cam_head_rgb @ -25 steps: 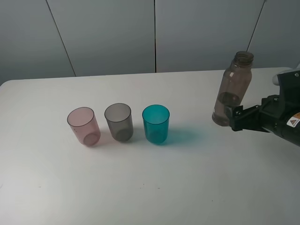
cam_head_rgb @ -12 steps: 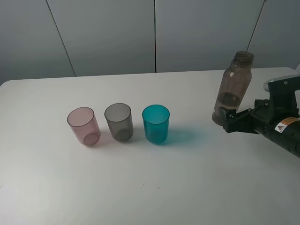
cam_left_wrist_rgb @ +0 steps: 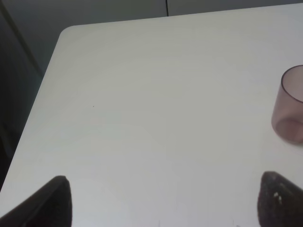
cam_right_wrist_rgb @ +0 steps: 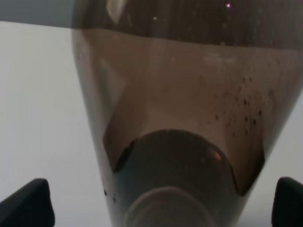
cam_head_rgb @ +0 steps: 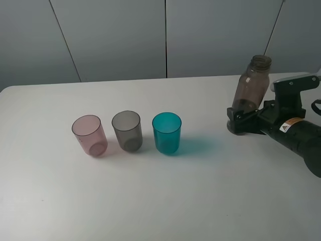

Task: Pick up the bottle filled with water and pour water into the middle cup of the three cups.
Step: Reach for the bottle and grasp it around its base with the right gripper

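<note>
The smoky brown bottle (cam_head_rgb: 252,83) stands upright at the table's right, with water in its lower part. My right gripper (cam_head_rgb: 239,116) is open and low at the bottle's base. In the right wrist view the bottle (cam_right_wrist_rgb: 180,118) fills the frame between the spread fingertips (cam_right_wrist_rgb: 28,203), with a gap on each side. The three cups stand in a row at the left-centre: the pink cup (cam_head_rgb: 89,135), the smoky grey middle cup (cam_head_rgb: 127,131) and the teal cup (cam_head_rgb: 166,132). My left gripper (cam_left_wrist_rgb: 165,203) is open over bare table, with the pink cup (cam_left_wrist_rgb: 289,111) off to one side.
The white table (cam_head_rgb: 200,191) runs back to grey wall panels (cam_head_rgb: 165,35). The left wrist view shows the table's rounded corner and edge (cam_left_wrist_rgb: 52,61), with a dark drop beyond it.
My right arm has moved left toward the bottle, and its open fingers now straddle the bottle's base. The bottle and the cups have not moved.
</note>
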Controlling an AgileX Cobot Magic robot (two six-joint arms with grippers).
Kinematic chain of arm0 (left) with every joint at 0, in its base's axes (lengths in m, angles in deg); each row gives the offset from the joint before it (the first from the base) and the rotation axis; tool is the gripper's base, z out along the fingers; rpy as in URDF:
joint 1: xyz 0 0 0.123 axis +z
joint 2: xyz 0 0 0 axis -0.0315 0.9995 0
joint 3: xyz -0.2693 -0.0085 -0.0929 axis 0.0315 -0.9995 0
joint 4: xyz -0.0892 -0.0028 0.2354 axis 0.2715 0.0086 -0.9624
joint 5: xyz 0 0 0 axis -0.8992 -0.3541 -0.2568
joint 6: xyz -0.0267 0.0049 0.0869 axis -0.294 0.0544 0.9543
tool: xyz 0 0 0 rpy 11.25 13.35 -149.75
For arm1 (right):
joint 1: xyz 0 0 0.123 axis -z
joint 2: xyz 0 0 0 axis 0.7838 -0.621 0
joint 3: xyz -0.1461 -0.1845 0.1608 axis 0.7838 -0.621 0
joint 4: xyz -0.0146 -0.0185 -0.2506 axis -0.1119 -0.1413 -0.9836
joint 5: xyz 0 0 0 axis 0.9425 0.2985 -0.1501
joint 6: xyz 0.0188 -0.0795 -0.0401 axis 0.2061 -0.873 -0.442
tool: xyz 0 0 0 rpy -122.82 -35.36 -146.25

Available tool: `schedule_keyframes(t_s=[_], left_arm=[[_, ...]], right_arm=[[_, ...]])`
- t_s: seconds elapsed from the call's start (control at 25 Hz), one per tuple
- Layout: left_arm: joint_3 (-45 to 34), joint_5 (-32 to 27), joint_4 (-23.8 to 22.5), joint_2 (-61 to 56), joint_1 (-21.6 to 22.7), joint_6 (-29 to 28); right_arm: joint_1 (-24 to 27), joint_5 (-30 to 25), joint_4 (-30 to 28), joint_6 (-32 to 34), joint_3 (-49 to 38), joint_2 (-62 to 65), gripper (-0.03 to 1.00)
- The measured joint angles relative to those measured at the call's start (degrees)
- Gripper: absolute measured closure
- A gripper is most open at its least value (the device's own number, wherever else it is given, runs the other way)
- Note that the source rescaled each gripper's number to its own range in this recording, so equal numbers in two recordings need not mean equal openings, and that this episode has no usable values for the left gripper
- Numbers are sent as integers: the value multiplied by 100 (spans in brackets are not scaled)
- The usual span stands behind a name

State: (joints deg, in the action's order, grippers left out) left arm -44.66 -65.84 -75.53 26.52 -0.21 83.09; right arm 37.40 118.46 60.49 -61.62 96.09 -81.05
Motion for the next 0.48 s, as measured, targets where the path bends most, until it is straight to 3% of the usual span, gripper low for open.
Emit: schedule_keyframes(t_s=[0.32,0.48], left_arm=[[0,0,0,0,0,0],[0,0,0,0,0,0]], right_arm=[[0,731,148,37,190,-630,-3],[0,779,148,146,190,-874,-3]])
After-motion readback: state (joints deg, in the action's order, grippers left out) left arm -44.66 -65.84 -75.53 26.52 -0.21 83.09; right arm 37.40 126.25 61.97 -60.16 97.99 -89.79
